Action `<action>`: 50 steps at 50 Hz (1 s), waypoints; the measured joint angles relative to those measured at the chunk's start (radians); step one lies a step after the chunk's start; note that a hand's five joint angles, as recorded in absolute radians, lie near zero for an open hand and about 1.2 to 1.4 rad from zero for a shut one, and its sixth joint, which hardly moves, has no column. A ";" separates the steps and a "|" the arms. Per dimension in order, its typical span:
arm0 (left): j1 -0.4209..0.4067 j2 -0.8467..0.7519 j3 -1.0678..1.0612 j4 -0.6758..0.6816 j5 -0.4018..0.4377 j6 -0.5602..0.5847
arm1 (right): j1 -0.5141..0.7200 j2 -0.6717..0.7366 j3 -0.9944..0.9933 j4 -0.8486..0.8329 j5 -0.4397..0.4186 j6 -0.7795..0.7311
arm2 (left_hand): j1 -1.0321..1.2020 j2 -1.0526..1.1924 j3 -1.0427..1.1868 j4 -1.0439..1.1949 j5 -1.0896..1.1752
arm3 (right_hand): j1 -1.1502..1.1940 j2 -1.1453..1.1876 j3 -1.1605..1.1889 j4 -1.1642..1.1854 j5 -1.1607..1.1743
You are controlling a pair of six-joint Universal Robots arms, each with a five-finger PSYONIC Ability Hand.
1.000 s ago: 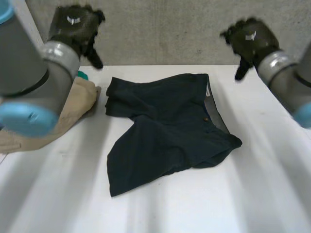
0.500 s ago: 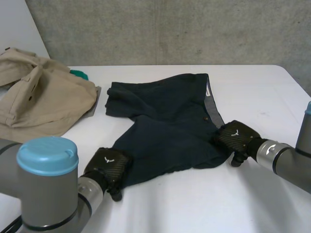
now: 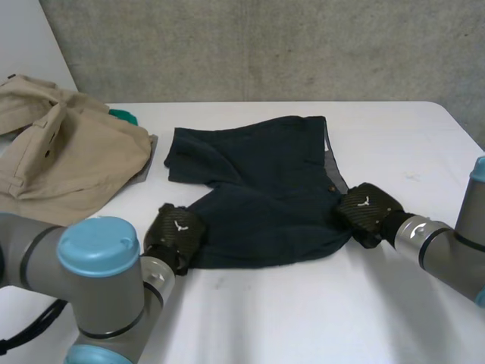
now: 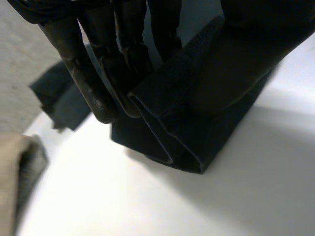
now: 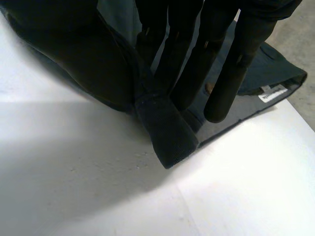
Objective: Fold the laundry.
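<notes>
- The dark shorts [image 3: 261, 189] lie spread across the middle of the white table [image 3: 303, 318], with a grey waistband lining [image 3: 331, 161] showing along their right edge.
- The left hand [image 3: 176, 230] is on the near left corner of the shorts, at a leg hem. In the left wrist view its fingers [image 4: 93, 83] are nearly straight and pinch the doubled hem against the thumb, and the folded edge sticks out just past the fingertips.
- The right hand [image 3: 365, 210] is on the near right corner, at the near end of the waistband edge. In the right wrist view its fingers [image 5: 197, 69] close on the thumb, with a dark tip of cloth poking out between them (so both hands have hold of the same garment).
- A small white label [image 5: 272, 93] sits on the grey lining beyond the right hand's fingertips.
- A crumpled tan garment [image 3: 68, 155] is heaped at the table's far left, just beside the shorts' far leg but not touching it as far as the head view shows.
- A teal item [image 3: 123, 116] peeks out behind the tan heap; what it is cannot be told.
- Both arms reach in low over the table's near side, and the left arm's grey joint and light-blue cap hide part of the near left table top.
- A rough grey concrete wall [image 3: 265, 45] stands behind the table's far edge.
</notes>
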 measured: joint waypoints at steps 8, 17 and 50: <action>-0.028 0.223 -0.073 -0.113 -0.024 0.030 | -0.011 -0.159 0.002 0.232 0.058 -0.096 | 0.000 0.000 0.000 0.003 0.000 | 0.000 0.000 0.000 0.002 0.000; -0.070 0.470 -0.124 -0.579 0.032 0.020 | -0.065 -0.350 0.045 0.730 0.103 -0.329 | 0.000 0.003 0.004 0.004 0.000 | 0.000 0.000 0.000 0.003 0.000; 0.056 -0.370 0.931 -0.130 0.126 0.136 | 0.022 0.079 -0.418 0.045 0.230 0.096 | 0.000 0.004 0.005 0.004 0.026 | 0.023 0.000 0.005 0.004 0.012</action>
